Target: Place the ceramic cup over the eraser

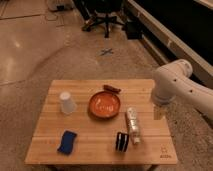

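Blue pad: lower left of the table, nearest edge; not my concern.
Eraser: lower centre, a small black striped block just beside the near end of the clear bottle, which lies on its side.
My gripper: hangs at the table's right edge, right of the bottle, jaws wide and holding nothing.
Ceramic cup: left of centre, well apart from the eraser and my gripper; looks wider at the base, possibly mouth down.
Handling, my guess: rigid, smooth glaze, likely slippery; light but would chip if dropped.
Hold: across the tapered wall, mid-height, squeezing gently.
Worry: the bottle crowds the eraser, so there is little room for the rim.
Orange bowl: centre, right of the cup.
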### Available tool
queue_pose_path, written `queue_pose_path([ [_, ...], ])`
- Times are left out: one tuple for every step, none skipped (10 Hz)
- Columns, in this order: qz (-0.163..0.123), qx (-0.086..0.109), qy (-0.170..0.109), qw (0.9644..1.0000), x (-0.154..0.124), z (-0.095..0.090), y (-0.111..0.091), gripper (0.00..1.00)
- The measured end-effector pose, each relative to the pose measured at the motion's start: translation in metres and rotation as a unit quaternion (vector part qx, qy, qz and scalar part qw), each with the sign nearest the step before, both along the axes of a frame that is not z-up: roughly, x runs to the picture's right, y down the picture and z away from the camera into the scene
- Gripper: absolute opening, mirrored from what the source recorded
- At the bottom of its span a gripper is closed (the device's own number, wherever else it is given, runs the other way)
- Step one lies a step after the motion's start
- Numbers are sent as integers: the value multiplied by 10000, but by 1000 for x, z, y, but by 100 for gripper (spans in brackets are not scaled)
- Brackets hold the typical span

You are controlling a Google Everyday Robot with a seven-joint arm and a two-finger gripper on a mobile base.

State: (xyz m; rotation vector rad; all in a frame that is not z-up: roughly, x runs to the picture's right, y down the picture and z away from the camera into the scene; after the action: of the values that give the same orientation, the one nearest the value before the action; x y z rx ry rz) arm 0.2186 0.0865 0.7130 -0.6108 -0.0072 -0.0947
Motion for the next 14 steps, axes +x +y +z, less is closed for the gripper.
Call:
queue_pose_path([
  [-165,-54,-192,9997,-28,14,-8,65],
  [-274,-82,-319,9991,-45,24,-13,65],
  [-379,-116,-479,9981,-65,35,-20,65],
  [-491,-140,-652,9966,-85,47,-27,65],
  [-627,-171,-858,9942,-108,60,-35,65],
  [-717,-201,-992,9923,-122,67,-39,65],
  [-847,-237,-1199,9889,-143,75,-44,65],
  [-1022,-265,-1467,9835,-168,82,-47,65],
  [-1157,-260,-1681,9786,-186,85,-50,65],
  [-1273,-258,-1862,9739,-201,88,-52,65],
  [-1464,-262,-2137,9655,-222,92,-52,65],
  [-1569,-269,-2276,9606,-234,95,-51,65],
  [-1690,-276,-2444,9544,-248,97,-50,65],
  [-1806,-269,-2668,9463,-265,99,-50,65],
])
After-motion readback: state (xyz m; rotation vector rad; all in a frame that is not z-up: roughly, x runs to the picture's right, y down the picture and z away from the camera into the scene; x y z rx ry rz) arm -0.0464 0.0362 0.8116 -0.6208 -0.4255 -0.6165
